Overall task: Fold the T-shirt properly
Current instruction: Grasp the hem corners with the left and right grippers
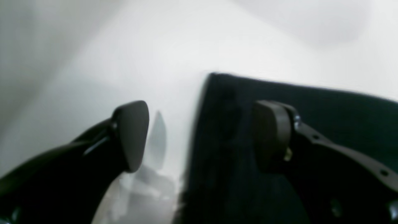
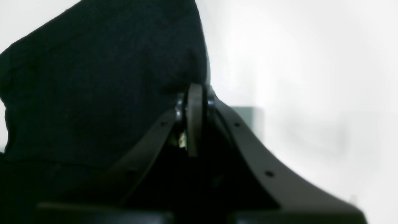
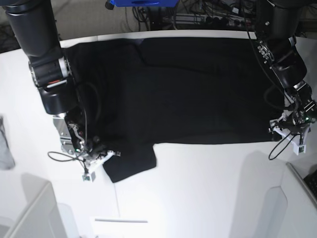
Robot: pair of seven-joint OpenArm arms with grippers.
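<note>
The T-shirt [image 3: 188,94] is lying spread across the far half of the white surface [image 3: 208,188], plain black side showing, with one sleeve sticking out toward the near edge at the base view's left. The right tool [image 2: 194,121] is sitting at that sleeve, its fingers pressed together; in the right wrist view they are meeting right at the cloth's edge, though whether any fabric is caught between them I cannot tell. The left tool [image 1: 199,137] is hovering at the shirt's corner on the base view's right, its fingers spread wide: one finger [image 1: 132,133] is hanging over bare surface and the other [image 1: 270,133] over the black cloth, with the shirt's straight edge running between them. Nothing is pinched there. A grey cloth [image 3: 5,146] is lying at the left border of the base view, well apart from the shirt.
</note>
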